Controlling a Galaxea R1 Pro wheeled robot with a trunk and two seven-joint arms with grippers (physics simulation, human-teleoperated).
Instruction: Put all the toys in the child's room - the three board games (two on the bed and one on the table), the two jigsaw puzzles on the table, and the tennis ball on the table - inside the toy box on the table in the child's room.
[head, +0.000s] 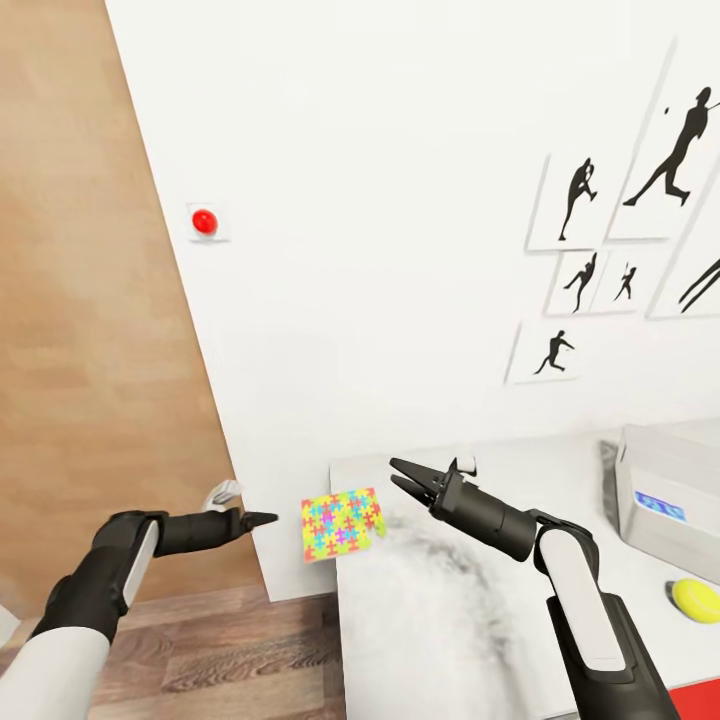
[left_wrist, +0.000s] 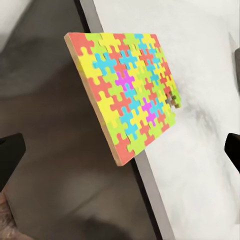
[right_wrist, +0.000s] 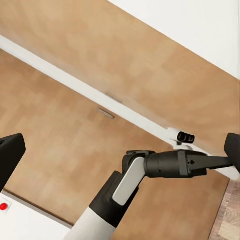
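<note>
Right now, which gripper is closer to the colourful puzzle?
Left. The left gripper is just off the table edge beside the puzzle, apart from it. The right gripper hovers a little farther away, over the table.

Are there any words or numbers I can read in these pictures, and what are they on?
No readable words or numbers.
Toy box: a small blue label on its side, too blurred to read.
Jigsaw puzzle: only coloured piece shapes.
Wall pictures: black sports figures, no text.
Red button on the wall: unmarked.
</note>
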